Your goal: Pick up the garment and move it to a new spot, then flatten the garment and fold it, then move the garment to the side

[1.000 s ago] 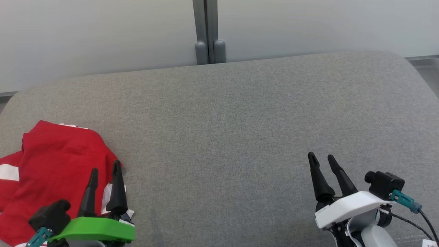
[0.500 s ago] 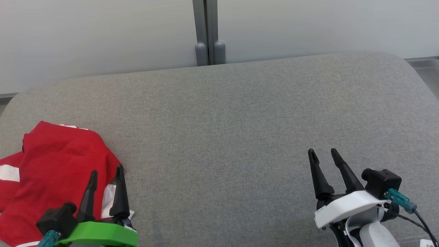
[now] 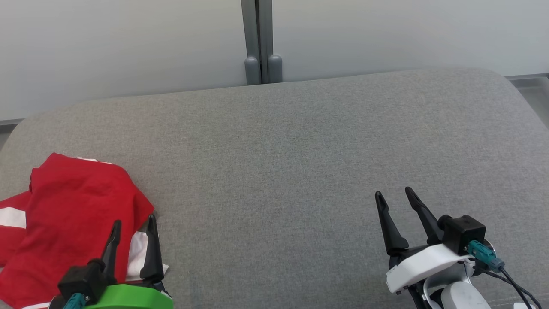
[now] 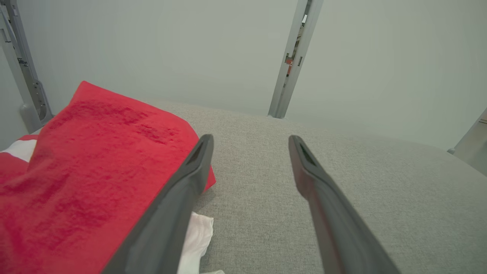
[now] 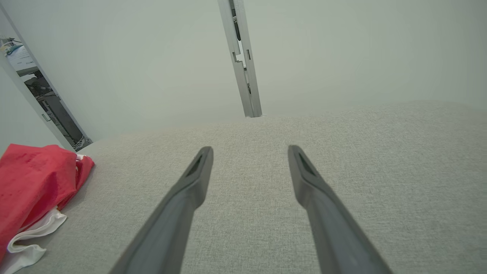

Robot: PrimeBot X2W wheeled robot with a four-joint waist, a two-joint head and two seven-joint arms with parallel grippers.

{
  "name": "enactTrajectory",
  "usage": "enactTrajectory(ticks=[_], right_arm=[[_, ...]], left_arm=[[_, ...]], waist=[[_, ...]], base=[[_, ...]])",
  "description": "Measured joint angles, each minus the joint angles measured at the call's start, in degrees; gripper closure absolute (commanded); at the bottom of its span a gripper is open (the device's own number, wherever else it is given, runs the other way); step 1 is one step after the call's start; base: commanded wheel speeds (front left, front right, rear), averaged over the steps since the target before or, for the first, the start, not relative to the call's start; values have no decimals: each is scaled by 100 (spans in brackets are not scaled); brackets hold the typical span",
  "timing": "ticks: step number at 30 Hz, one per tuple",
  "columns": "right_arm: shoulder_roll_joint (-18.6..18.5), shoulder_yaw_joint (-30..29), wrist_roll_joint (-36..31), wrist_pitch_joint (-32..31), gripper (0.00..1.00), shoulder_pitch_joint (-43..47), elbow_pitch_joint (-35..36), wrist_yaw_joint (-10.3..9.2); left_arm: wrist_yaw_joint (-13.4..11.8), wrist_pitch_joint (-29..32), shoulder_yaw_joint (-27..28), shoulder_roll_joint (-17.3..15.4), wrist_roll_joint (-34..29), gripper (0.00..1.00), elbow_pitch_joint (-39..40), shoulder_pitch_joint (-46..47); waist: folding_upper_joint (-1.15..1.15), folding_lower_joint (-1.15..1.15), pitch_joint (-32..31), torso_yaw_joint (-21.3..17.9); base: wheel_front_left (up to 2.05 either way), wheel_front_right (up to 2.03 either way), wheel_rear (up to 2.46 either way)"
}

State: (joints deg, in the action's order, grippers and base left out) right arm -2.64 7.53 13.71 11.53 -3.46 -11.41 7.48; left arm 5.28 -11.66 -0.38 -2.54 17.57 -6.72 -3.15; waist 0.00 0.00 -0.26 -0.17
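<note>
Garment (image 3: pixel 73 214), red with white bands, lies crumpled at the lower left of the head view, on the left end of a table (image 3: pixel 274 163) padded and covered in grey fabric. A white fold (image 3: pixel 137 253) shows at its lower right edge.

Left pincer (image 3: pixel 134 220), on a green mount (image 3: pixel 128 297), stands at the bottom left of the frame with its two dark fingers apart and nothing between them. The fingers point up the frame, over the right border of the garment. In the left wrist view this pincer (image 4: pixel 251 139) is spread wide. One finger overlaps the red cloth (image 4: pixel 95 160), the other lies over bare fabric. Whether either finger touches the cloth cannot be told.

Right pincer (image 3: pixel 393 192), on a white mount (image 3: pixel 422 262), occupies the lower right of the head view, well apart from the garment, its jaws likewise apart and empty. In the right wrist view its fingers (image 5: pixel 250 149) frame bare grey fabric, and the garment (image 5: pixel 34 179) sits at the far left edge.

Behind the table, pale wall panels meet at a grey post (image 3: pixel 261 38), top centre.
</note>
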Motion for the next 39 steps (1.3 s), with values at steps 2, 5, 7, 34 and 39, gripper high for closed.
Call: enactTrajectory(ticks=[2,5,7,34,39], right_arm=[[0,-48,-98,21,0,3,-4,0],[-4,-67,-229,63,0,12,-10,0],[-4,-58,-324,77,0,26,-16,0],[-13,41,-1123,346,0,77,-199,2],[-13,43,-1110,347,0,88,-227,2]], left_arm=[[-29,-10,-3,-2,-88,0,9,-10],[-112,-55,9,-2,-182,0,36,-21],[-164,-75,34,-4,-307,0,44,-23],[-138,-338,136,-13,-1059,0,-110,-129],[-116,-339,120,-13,-1055,0,-203,-163]], waist=[[0,0,-5,-5],[0,0,-12,-8],[0,0,-15,-12],[0,0,-133,-34],[0,0,-165,-31]], base=[[0,0,0],[0,0,0],[0,0,0],[0,0,0],[0,0,0]])
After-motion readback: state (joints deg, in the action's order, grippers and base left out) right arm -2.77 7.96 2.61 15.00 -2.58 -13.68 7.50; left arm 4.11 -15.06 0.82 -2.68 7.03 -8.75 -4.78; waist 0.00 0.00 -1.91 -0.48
